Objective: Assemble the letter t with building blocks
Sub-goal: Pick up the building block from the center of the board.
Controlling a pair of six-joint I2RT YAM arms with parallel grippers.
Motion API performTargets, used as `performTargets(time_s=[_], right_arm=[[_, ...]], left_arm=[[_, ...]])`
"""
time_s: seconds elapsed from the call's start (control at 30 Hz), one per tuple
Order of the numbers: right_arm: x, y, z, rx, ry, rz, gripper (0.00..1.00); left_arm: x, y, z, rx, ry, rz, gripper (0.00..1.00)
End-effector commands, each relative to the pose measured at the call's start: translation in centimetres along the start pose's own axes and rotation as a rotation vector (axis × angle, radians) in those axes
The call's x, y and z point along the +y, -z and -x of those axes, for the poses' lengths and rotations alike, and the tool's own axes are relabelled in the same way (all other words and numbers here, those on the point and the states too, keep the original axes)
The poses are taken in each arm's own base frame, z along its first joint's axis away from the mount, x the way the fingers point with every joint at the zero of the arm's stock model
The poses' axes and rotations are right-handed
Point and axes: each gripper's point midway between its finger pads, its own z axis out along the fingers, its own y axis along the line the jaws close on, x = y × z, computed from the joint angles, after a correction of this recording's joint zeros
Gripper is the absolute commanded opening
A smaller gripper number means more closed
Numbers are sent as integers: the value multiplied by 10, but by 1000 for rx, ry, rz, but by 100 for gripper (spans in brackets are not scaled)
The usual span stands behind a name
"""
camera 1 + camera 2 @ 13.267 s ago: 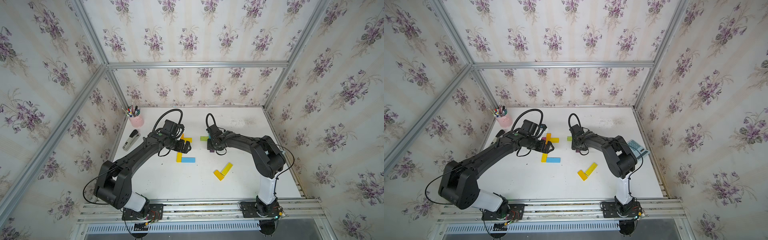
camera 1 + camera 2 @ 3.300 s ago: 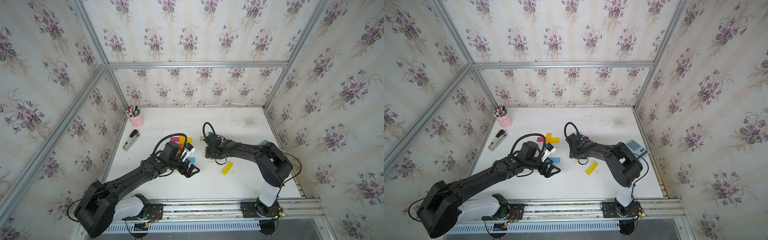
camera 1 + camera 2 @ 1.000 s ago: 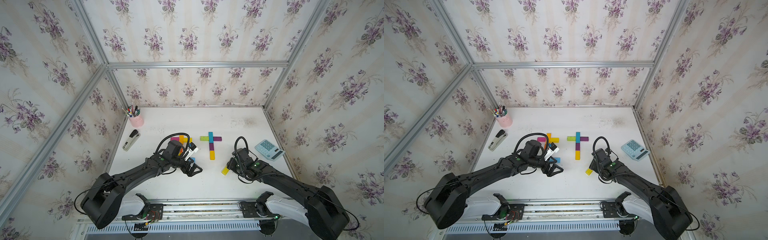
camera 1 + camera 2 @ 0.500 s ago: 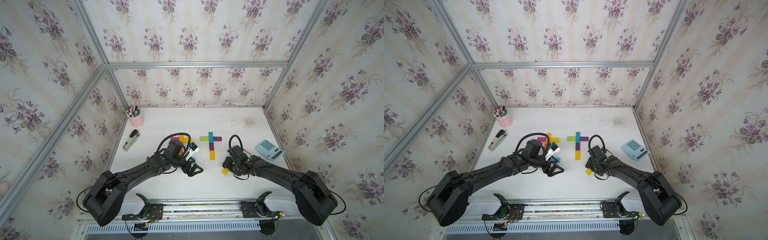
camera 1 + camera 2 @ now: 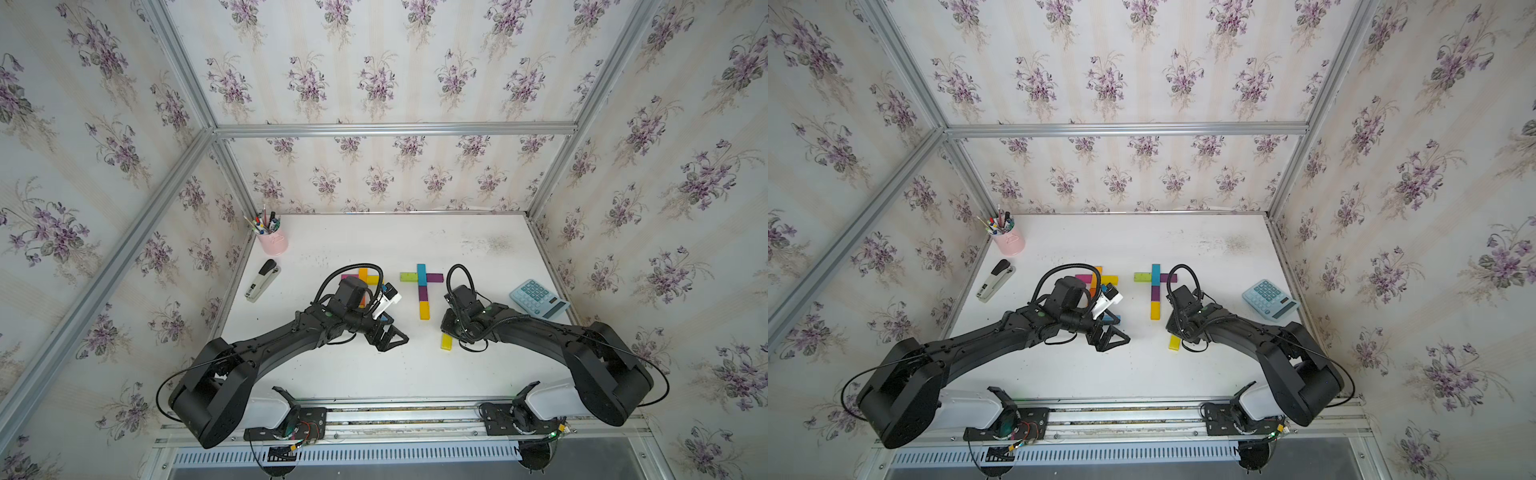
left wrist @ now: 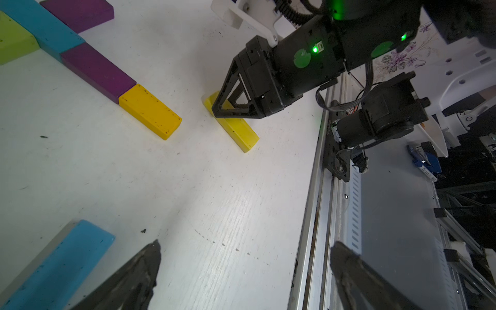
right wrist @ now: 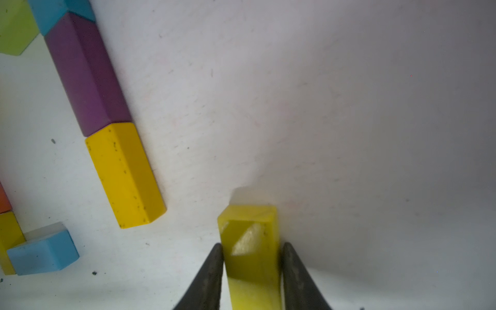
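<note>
The loose yellow block (image 7: 252, 257) lies flat on the white table (image 5: 374, 374), between the T shape (image 5: 1155, 293) and the front edge, a little to the right of the stem. The right gripper (image 7: 251, 244) pinches it, with one finger pressed on each long side. The T shape is in the middle of the table. A teal block (image 5: 421, 273), a purple block (image 5: 422, 293) and a yellow block (image 5: 424, 310) form one line, and a lime block (image 5: 408, 276) and a second purple block (image 5: 435, 277) form the crossbar. The left gripper (image 6: 245, 243) hangs spread wide over bare table, near a light blue block (image 6: 59, 265). A calculator (image 5: 538, 298) lies near the right edge and a stapler (image 5: 262, 280) near the left edge.
</note>
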Motion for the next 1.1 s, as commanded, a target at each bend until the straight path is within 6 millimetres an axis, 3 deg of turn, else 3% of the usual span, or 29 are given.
performTargets(time_s=[0.0,0.3,0.5,0.57,0.83,1.07], right_arm=[[-25,-3,-22,89,23,-101,35],[-30,-3,-23,94,73,-146,30],[-25,2,-24,84,136,-169,47],[-21,3,-26,85,147,-163,49],[-23,-3,-44,116,205,-233,47],[-29,-7,-45,118,219,-287,37]], left_arm=[[-2,2,2,-18,-27,-4,100],[-2,4,-1,-21,-21,4,100],[-2,3,-3,-16,-19,1,100],[-2,3,-3,-16,-17,3,100],[-2,3,-3,-16,-19,1,100],[-2,3,-4,-14,-16,0,100]])
